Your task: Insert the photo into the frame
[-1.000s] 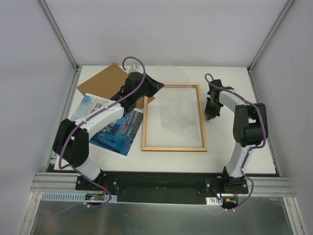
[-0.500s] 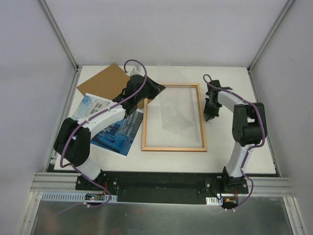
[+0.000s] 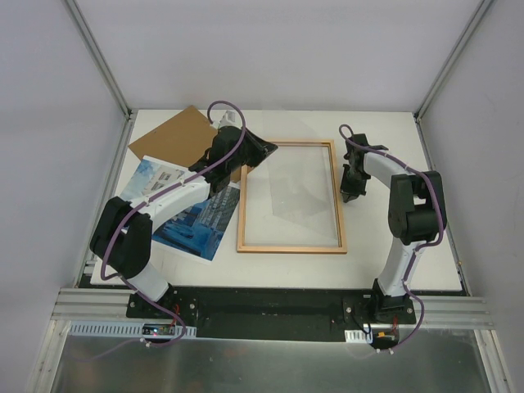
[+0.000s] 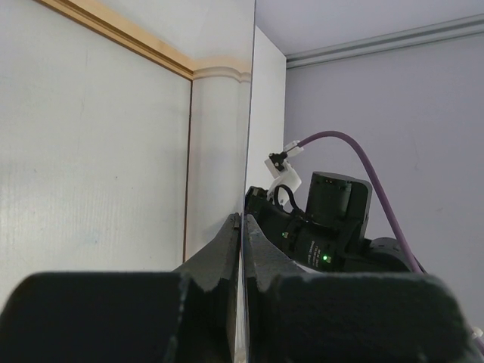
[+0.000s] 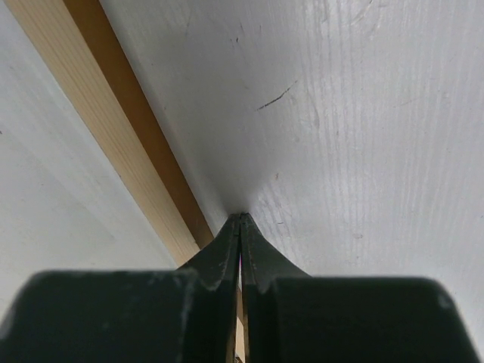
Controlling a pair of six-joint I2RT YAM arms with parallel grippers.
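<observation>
Photo (image 3: 187, 214): flat on the counter (image 3: 385, 131) under the left arm, beside and short of the left hand, wholly outside the frame; part of it is covered by the arm.

Frame (image 3: 289, 247): flat between the two hands, wooden border up, opening showing the pale counter through it. It looks ready to receive the print, though nothing lies inside it yet.

Clear pane (image 3: 286, 184): seems tipped up, its far left corner at the left hand and the rest slanting down over the frame's opening. In the left wrist view its thin edge runs straight up from between the fingers, with the frame's border reflected or seen through it.

Left hand (image 3: 264, 148): pinching the edge of the clear pane, fingers nearly together on it. Holding the sheet by its edge probably keeps the opening reachable.

Right hand (image 3: 350, 193): fingers pressed together with nothing seen between them, tips down at the outer side of the frame's right rail. Likely it braces the frame against sliding; whether it touches the wood I cannot tell.

Brown board (image 3: 182, 137): behind the left hand, loose on the counter, partly under the arm.

Stage: photo not yet in; judging by the layout, the pane is being handled first.
</observation>
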